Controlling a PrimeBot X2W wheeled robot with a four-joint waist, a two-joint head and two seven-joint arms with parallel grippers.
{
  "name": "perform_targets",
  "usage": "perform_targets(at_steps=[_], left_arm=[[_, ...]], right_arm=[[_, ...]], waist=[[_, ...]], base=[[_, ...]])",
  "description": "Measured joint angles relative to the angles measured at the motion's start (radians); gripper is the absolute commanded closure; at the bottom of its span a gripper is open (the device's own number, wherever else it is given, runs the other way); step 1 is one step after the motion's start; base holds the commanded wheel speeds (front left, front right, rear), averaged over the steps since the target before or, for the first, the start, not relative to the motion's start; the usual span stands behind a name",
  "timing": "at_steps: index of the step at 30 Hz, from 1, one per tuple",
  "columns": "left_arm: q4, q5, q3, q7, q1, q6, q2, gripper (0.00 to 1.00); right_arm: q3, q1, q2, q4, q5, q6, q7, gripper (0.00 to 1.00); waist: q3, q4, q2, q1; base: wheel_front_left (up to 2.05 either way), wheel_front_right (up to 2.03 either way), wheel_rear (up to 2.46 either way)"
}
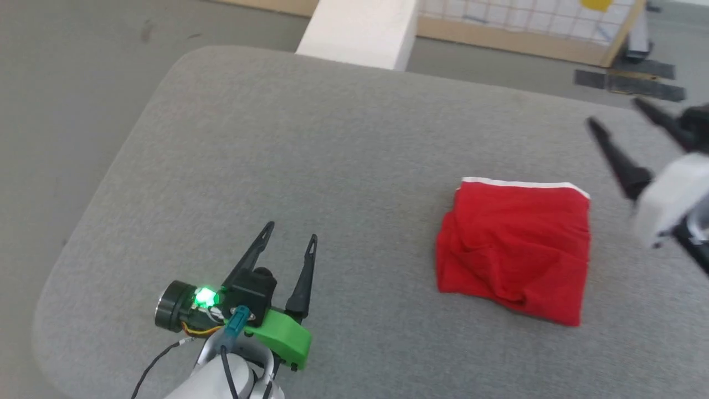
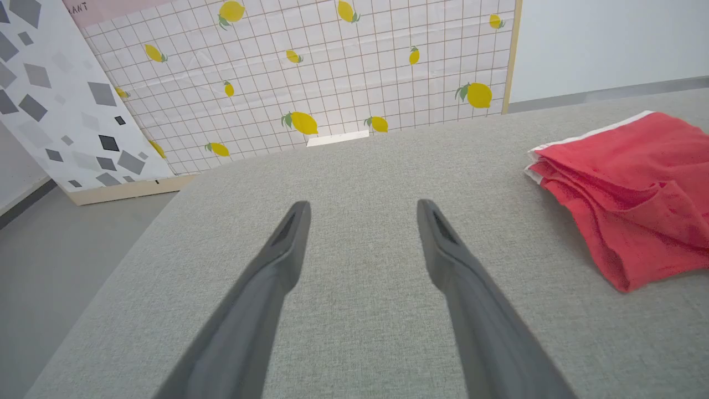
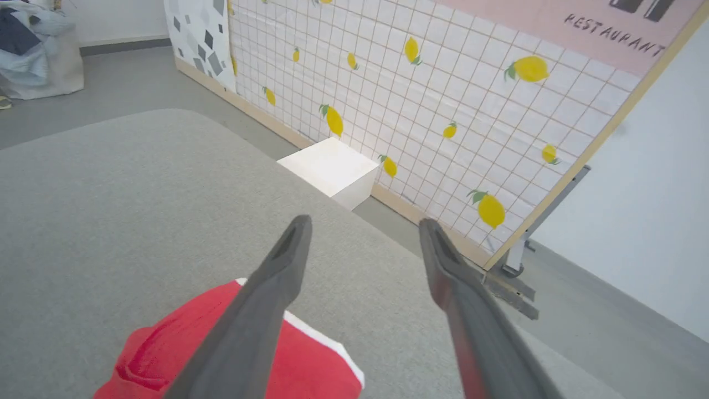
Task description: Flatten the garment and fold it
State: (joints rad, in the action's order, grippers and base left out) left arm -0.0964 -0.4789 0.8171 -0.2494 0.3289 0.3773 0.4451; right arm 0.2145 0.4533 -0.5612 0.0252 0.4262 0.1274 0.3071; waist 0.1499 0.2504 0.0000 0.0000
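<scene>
The garment (image 1: 515,252) is a red bundle with a white edge, folded into a rough square on the right part of the grey table (image 1: 332,166). It also lies at the right of the left wrist view (image 2: 631,188) and at the bottom of the right wrist view (image 3: 166,354). My left gripper (image 1: 291,233) hovers open near the table's front, well to the left of the garment, holding nothing. My right gripper (image 1: 615,113) hovers open above the table just right of the garment, its fingers (image 3: 277,288) empty and apart from the cloth.
A white box (image 1: 360,27) stands on the floor beyond the table's far edge. A tiled lemon-print panel (image 3: 443,100) leans behind it. A bag of clothes (image 3: 33,50) sits on the floor at the far left of the right wrist view.
</scene>
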Motion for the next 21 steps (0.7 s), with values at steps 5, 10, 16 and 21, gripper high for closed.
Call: perform_targets(at_steps=[5,10,16,21], left_arm=[[0.011,-0.017,-0.023,0.000,-0.004,0.013,0.001,0.00],[0.028,-0.035,-0.034,0.000,-0.011,0.021,0.017,0.00],[0.048,-0.061,-0.055,0.000,-0.022,0.021,0.030,0.00],[0.063,-0.081,-0.073,0.000,-0.035,0.021,0.031,0.00]], right_arm=[[-0.082,-0.037,-0.046,0.040,-0.026,0.000,-0.178,0.00],[-0.241,-0.173,0.016,0.024,-0.067,0.000,-0.289,0.00],[-0.398,-0.342,0.202,-0.088,-0.124,0.000,-0.344,0.00],[-0.423,-0.454,0.339,-0.163,-0.177,0.000,-0.353,0.00]], waist=[[-0.024,-0.040,0.0000,0.0000],[-0.040,-0.076,0.0000,-0.0001],[-0.041,-0.108,0.0000,-0.0001],[-0.037,-0.127,0.0000,0.0000]], base=[[0.00,0.00,0.00],[0.00,0.00,0.00],[0.00,0.00,0.00],[0.00,0.00,0.00]])
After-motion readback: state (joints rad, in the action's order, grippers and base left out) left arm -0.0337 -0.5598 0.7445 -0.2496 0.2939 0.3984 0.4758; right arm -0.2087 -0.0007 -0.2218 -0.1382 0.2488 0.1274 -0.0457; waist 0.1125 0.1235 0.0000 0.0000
